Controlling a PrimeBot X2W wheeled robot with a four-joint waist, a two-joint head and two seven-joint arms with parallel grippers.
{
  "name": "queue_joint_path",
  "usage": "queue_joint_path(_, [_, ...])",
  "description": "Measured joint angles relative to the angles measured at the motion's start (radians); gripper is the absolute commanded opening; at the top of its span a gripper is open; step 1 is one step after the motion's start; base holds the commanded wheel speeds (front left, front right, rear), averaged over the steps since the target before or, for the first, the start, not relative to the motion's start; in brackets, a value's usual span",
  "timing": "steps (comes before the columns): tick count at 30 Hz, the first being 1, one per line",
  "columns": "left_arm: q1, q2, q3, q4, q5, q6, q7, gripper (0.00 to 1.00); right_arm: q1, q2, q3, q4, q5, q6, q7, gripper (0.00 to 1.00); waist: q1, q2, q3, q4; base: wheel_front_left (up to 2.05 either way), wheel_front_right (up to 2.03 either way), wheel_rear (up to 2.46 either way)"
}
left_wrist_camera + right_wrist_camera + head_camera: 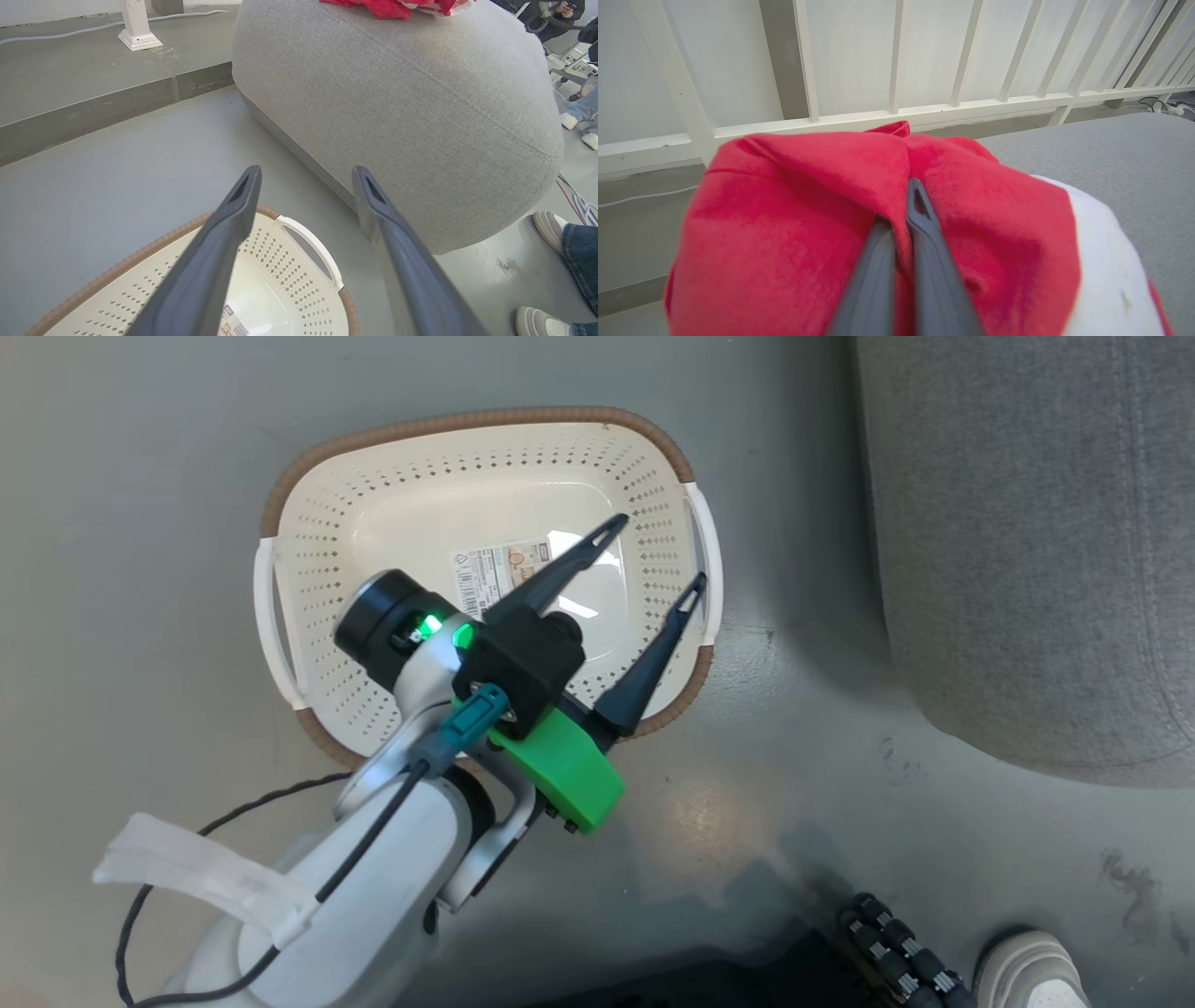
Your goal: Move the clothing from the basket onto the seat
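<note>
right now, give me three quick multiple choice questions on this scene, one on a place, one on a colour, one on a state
1. The rim of the basket is: A brown, B blue, C black.
2. The clothing lies: A in the basket, B on the seat, C on a table.
3. The left gripper is: A open, B shut on the clothing, C shut on the basket.
Answers: 1 A, the woven rim is brown; 2 B, red fabric tops the grey cushion; 3 A, its jaws stand apart over the empty basket.
</note>
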Motion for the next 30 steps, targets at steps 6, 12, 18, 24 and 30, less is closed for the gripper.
queue_joint_path(6, [-0.007, 0.011, 0.006, 0.008, 0.000, 0.000, -0.004, 1.00, -0.002, 0.021, 0.029, 0.030, -0.012, 0.000, -0.033, 1.00, 0.0000, 0.0000, -0.005, -0.022, 0.00, 0.00, 0.00])
queue_joint_path(12, [-0.008, 0.024, 0.013, 0.013, 0.000, 0.000, -0.004, 1.00, -0.019, 0.037, 0.052, 0.056, -0.022, 0.014, -0.060, 1.00, 0.0000, 0.0000, -0.015, -0.050, 0.00, 0.00, 0.00])
queue_joint_path(18, [-0.008, 0.033, 0.033, 0.018, 0.000, 0.000, -0.004, 1.00, -0.018, 0.075, 0.081, 0.079, -0.030, 0.034, -0.080, 1.00, 0.0000, 0.0000, -0.032, -0.083, 0.00, 0.00, 0.00])
queue_joint_path(24, [-0.008, 0.046, 0.040, 0.026, -0.005, -0.001, -0.013, 1.00, -0.007, 0.109, 0.104, 0.095, -0.040, 0.056, -0.101, 1.00, 0.0000, 0.0000, -0.055, -0.120, 0.00, 0.00, 0.00])
queue_joint_path(30, [-0.008, 0.053, 0.063, 0.046, -0.012, -0.001, -0.032, 1.00, 0.036, 0.110, 0.112, 0.104, -0.052, 0.063, -0.114, 1.00, -0.0001, 0.0000, -0.092, -0.150, 0.00, 0.00, 0.00])
